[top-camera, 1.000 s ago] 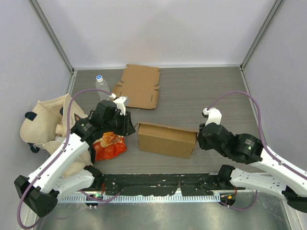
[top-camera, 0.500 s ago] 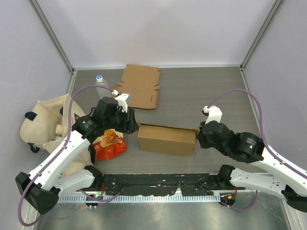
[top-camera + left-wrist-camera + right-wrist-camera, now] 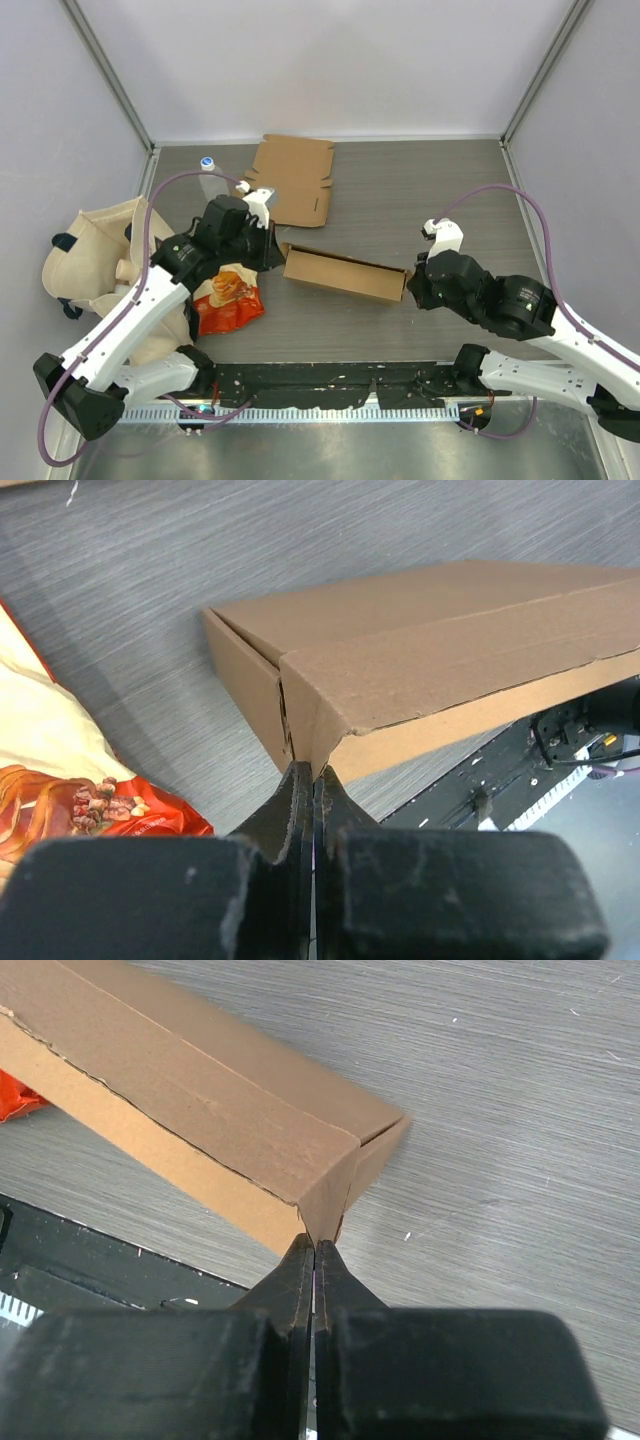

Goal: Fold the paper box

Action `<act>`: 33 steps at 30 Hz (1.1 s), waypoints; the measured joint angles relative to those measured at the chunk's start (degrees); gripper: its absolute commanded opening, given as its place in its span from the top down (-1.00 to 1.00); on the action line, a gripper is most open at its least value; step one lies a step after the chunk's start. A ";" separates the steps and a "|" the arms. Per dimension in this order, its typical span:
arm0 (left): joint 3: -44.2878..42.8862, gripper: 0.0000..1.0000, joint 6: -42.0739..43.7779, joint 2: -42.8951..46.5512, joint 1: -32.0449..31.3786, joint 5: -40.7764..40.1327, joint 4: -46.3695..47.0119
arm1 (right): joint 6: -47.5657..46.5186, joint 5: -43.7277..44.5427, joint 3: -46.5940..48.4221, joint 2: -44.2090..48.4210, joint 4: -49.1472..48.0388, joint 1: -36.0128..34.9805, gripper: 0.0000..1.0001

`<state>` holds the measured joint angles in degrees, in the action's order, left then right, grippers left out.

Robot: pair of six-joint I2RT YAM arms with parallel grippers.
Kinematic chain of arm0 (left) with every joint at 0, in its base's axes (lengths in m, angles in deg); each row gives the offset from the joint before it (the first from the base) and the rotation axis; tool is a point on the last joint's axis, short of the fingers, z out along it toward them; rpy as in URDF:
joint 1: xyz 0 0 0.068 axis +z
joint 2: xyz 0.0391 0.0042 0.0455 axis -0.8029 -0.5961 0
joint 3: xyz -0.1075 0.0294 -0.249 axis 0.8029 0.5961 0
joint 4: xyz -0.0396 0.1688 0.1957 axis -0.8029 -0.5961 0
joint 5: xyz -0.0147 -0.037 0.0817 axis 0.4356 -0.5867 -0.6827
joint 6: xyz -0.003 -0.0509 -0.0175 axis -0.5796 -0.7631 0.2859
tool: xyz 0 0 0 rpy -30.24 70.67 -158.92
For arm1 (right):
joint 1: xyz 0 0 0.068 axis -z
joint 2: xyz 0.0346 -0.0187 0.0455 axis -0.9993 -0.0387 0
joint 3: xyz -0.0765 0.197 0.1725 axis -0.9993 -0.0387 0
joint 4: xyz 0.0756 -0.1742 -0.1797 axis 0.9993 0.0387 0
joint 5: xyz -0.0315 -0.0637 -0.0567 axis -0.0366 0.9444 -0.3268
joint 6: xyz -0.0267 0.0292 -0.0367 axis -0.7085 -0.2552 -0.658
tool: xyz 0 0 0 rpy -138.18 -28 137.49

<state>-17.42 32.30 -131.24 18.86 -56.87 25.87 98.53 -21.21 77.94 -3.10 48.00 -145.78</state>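
1. The paper box point(image 3: 343, 272) was held up above the middle of the desk point(image 3: 430, 190), its long axis running left to right between the 2 arms.
2. The left arm reached forward and inward. The left pincer point(image 3: 312, 777) was pressed fully together, tips against a corner at the box's left end.
3. The right arm bent inward. The right pincer point(image 3: 314, 1247) was likewise closed flat, tips at a right-end corner.
4. Cardboard sat between each pair of jaws.
5. A red snack bag point(image 3: 228, 295) lay near the left end.

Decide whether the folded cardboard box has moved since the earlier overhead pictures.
Yes. The box has shifted away from the black base rail, towards the flat cardboard sheet at the back.
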 measured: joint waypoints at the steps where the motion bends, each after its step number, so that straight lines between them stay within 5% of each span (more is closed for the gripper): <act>1: -0.59 1.00 -0.09 0.00 0.00 0.00 -0.33 | 0.00 -0.09 0.00 0.00 -0.04 0.00 0.98; 10: -9.53 1.00 -3.26 -5.31 0.00 1.25 -6.58 | 0.42 -0.24 -0.04 -0.37 -0.07 0.00 0.98; 33: -4.94 1.00 -3.98 -6.60 -0.37 -1.07 -6.75 | 5.33 -2.47 1.68 -4.04 0.44 2.43 0.98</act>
<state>-22.36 28.32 -137.84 18.49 -57.95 19.12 103.86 -23.68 79.63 -7.14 48.43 -143.35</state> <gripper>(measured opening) 0.009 0.039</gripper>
